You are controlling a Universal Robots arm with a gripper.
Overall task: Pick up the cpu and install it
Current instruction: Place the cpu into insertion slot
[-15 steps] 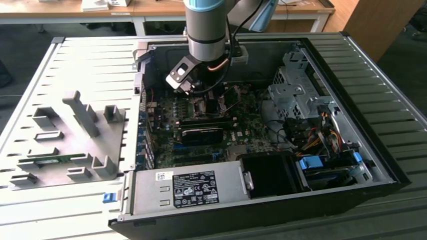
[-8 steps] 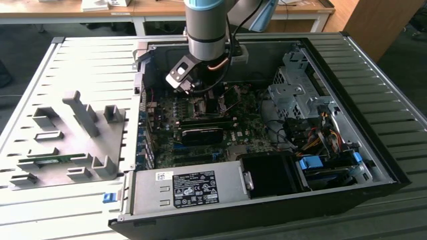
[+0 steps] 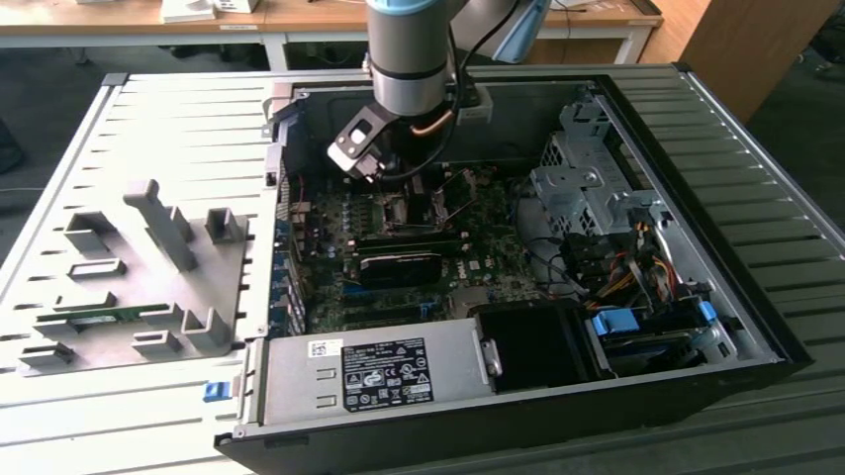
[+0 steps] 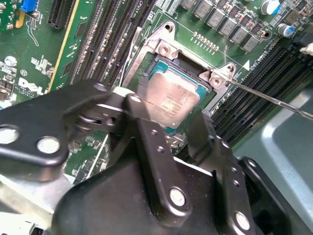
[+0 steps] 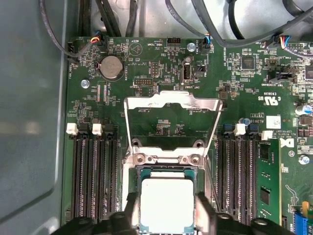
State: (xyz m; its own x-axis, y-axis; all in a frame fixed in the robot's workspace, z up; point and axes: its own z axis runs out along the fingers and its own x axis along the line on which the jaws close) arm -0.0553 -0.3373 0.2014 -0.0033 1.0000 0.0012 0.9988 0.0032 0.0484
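cpu [image 5: 166, 203] [image 4: 168, 100]: flat silver-grey square, metal top up, level in open socket [image 5: 168, 157].

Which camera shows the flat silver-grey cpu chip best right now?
The first wrist view: the flat square silver-grey cpu faces the camera squarely, between the open gripper fingers in the dark metal-framed socket. The second wrist view shows the cpu obliquely, partly behind the gripper. In the exterior view the arm covers that spot.

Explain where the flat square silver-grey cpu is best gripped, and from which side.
Grip the flat square silver-grey cpu by two opposite thin edges, coming from straight above. Its top is flat and offers no hold, and the raised metal load plate stands at a third side. The black gripper is open around it this way.
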